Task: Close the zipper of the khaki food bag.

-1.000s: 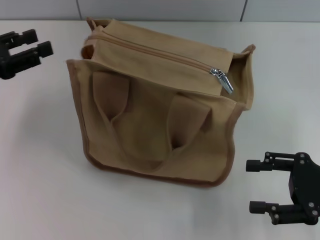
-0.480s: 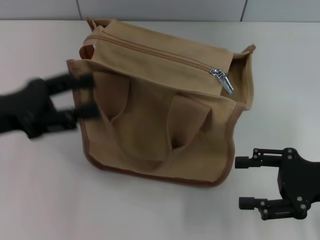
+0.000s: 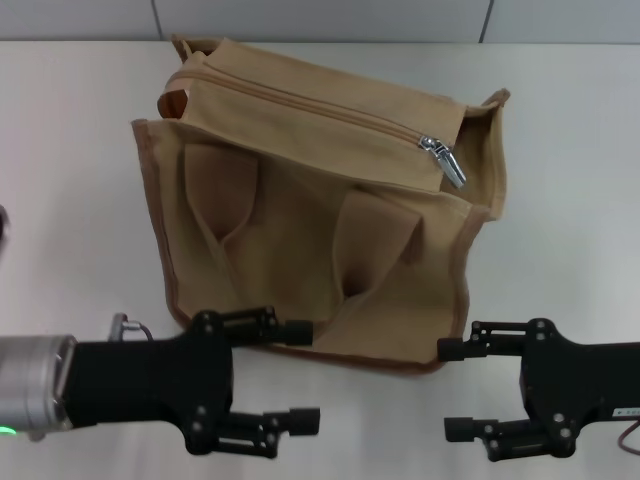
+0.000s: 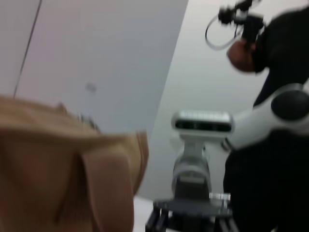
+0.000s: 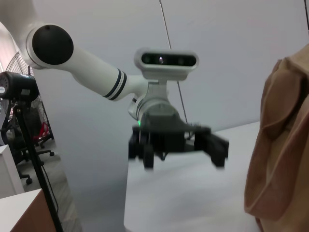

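Left tool [image 3: 300, 372] now low, front

Khaki food bag [image 3: 310, 200]: far side out of sight in head view, inside too. Left wrist view shows only blurry tan corner [image 4: 67, 169], cut by picture edge. Right wrist view shows only one side strip [image 5: 280, 140], rest cut off.

Zipper [image 3: 310, 103]: far end tucked behind bag's corner fold (can't tell if shut all way there).

Left tool [image 3: 300, 372]: arm cut by picture edge. Blurry in right wrist view [image 5: 178, 145].

Right tool [image 3: 450, 390]: body cut off at corner. Left wrist view shows only dark top bit [image 4: 193, 212].
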Controlling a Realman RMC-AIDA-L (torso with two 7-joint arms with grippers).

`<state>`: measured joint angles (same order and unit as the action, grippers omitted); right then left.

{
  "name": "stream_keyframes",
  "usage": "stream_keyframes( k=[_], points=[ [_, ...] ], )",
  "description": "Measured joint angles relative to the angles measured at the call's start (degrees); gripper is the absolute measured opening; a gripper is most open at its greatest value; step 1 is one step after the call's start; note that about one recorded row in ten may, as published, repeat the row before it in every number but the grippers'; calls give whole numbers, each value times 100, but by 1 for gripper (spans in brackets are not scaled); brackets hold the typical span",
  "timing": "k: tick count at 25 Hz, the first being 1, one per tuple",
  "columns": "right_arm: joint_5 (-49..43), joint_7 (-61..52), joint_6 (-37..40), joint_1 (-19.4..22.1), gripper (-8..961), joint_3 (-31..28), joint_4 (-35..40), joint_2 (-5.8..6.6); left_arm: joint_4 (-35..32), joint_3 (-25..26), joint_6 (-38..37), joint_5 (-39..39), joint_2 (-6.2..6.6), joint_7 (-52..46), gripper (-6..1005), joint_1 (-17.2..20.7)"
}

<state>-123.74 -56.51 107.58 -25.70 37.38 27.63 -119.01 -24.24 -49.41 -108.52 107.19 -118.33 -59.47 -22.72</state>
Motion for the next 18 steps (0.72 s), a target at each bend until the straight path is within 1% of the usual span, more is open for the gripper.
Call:
stream_keyframes(
  k=[4, 7, 18],
  points=[
    [7, 165, -194, -3, 740, 5, -260, -6, 326, -24, 451, 270, 0, 352, 827, -28],
    [29, 269, -263, -11, 740, -7, -407, -10, 345, -42, 579, 342, 6, 424, 827, -53],
    [60, 317, -356, -65, 740, -55, -540, -17, 328, 5, 536, 365, 99, 388, 827, -110]
  ],
)
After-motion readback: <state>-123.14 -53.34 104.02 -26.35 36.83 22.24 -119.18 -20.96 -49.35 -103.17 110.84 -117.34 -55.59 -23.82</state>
